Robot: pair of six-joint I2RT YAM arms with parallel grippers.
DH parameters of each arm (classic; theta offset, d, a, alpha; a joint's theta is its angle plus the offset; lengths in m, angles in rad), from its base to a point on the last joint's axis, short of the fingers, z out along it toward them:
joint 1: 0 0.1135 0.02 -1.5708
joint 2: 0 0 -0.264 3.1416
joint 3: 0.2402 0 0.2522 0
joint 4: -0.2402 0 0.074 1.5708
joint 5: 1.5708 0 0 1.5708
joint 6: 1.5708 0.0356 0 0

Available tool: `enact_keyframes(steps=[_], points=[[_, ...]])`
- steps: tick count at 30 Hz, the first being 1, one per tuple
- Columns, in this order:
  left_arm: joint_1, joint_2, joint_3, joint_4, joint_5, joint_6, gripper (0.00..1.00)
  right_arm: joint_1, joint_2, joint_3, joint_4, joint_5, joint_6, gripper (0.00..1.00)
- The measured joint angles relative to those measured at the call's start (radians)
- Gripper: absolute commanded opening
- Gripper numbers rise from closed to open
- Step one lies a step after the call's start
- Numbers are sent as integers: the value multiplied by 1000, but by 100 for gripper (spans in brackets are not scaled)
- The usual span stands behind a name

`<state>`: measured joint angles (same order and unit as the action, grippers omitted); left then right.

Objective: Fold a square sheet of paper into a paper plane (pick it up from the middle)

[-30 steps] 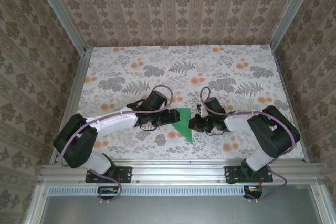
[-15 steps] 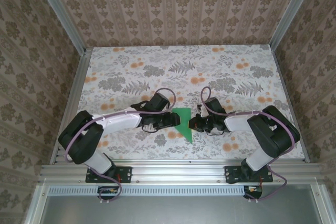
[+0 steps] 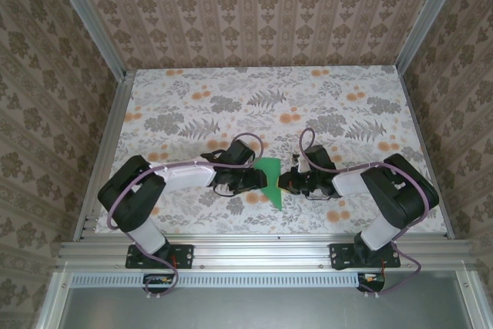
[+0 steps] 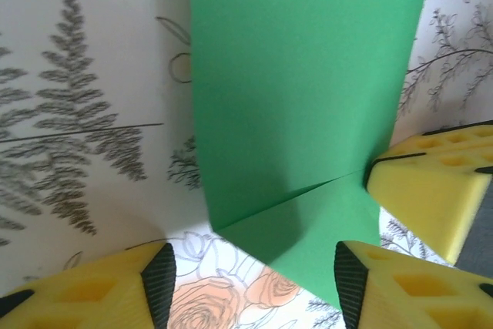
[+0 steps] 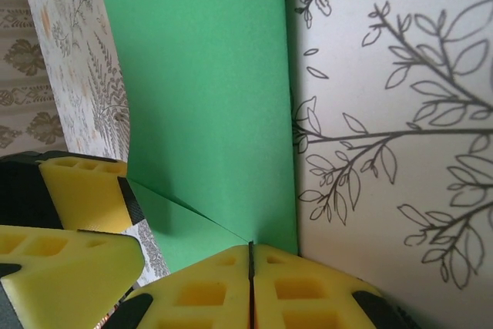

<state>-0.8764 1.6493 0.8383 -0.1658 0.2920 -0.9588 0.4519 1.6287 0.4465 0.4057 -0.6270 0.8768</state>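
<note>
The square sheet of paper (image 3: 272,184) is bright green and folded into a pointed shape on the floral table, its tip toward the near edge. In the left wrist view the paper (image 4: 308,98) shows a diagonal crease, and one corner lies between the fingers of my open left gripper (image 4: 254,287). From above, the left gripper (image 3: 258,181) sits at the paper's left edge. My right gripper (image 3: 287,183) is at its right edge. Close up, the right gripper (image 5: 250,256) is shut, its tips resting on the paper (image 5: 208,90) where the crease ends.
The floral tabletop (image 3: 231,105) stretches open behind both arms. Aluminium rails (image 3: 262,250) run along the near edge, and patterned walls close in the sides and back. The left gripper's yellow fingers (image 5: 85,190) crowd the right wrist view's left side.
The left arm has slid right onto the paper's left edge and its jaws have narrowed. The right gripper stayed shut and barely shifted.
</note>
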Motion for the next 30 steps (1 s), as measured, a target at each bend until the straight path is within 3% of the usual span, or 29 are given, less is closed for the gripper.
enact_keyframes(steps=[6, 20, 30], points=[[-1, 5, 0, 48, -1, -21, 57, -8, 11, -6, 24, -19, 13, 9], [-1, 44, 0, 179, 1, -53, 39, -14, 23, -10, 50, -39, 17, 10], [-1, 44, 0, 224, 14, -66, 6, -14, 20, -10, 48, -40, 17, 12]])
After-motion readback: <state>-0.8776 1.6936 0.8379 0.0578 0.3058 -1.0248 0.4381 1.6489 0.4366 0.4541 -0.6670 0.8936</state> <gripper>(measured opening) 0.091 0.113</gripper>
